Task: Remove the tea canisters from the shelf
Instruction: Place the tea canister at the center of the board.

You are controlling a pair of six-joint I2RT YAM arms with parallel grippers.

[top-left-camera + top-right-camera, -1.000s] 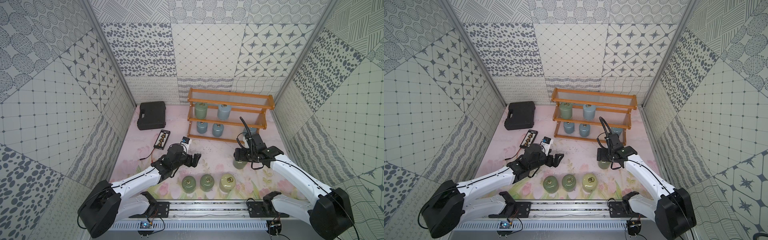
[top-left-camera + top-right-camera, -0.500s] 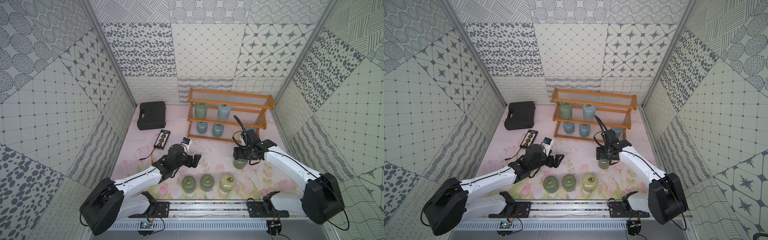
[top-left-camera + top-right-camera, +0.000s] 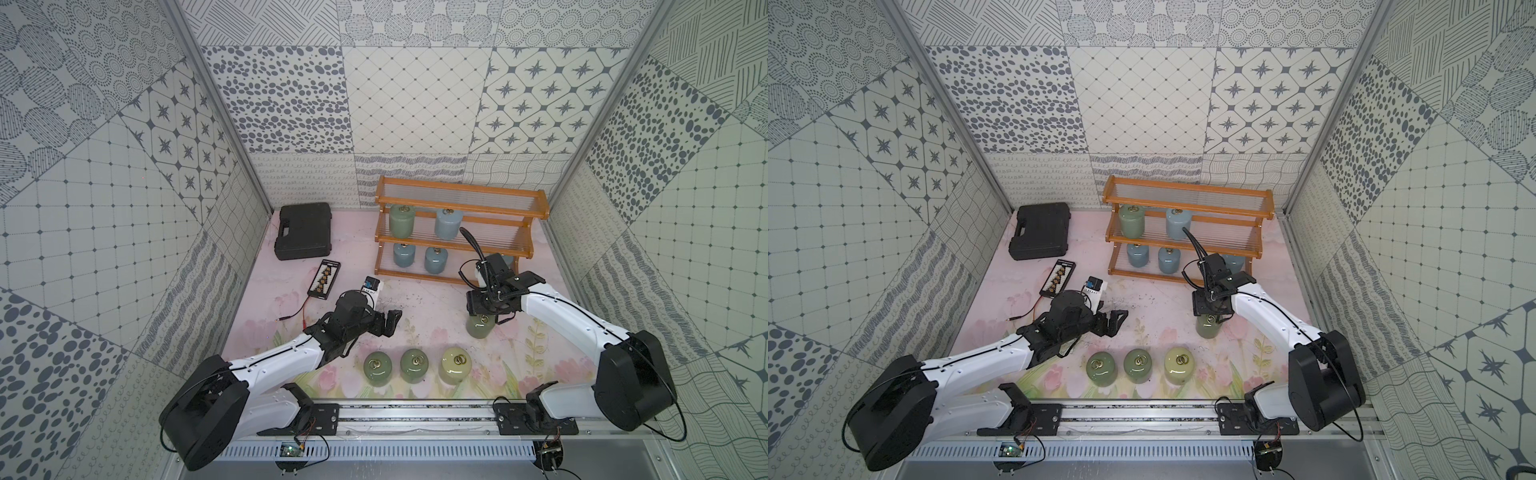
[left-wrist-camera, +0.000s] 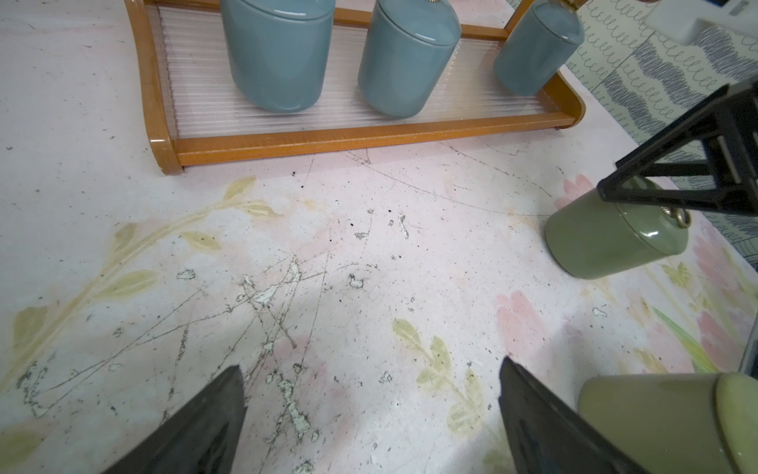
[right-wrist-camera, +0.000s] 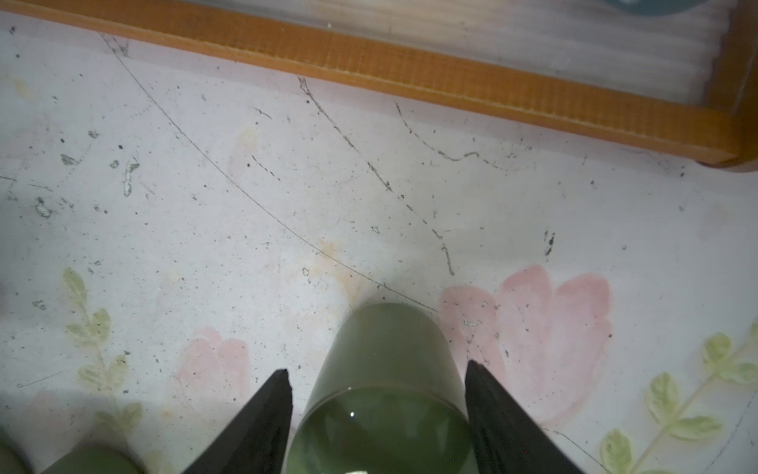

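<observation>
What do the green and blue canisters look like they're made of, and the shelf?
The green canister and blue canisters look like glazed ceramic: smooth and glossy with sharp highlights, though painted metal is possible. The ring handle is brass-coloured metal. The shelf is orange-brown wood with satin varnish and faint grain. Its slats are thin pale rods, either wire or clear plastic.

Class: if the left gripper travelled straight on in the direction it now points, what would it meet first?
Likely the floral mat: the open left gripper angles down at it, short of the shelf. Depth is uncertain.
</observation>
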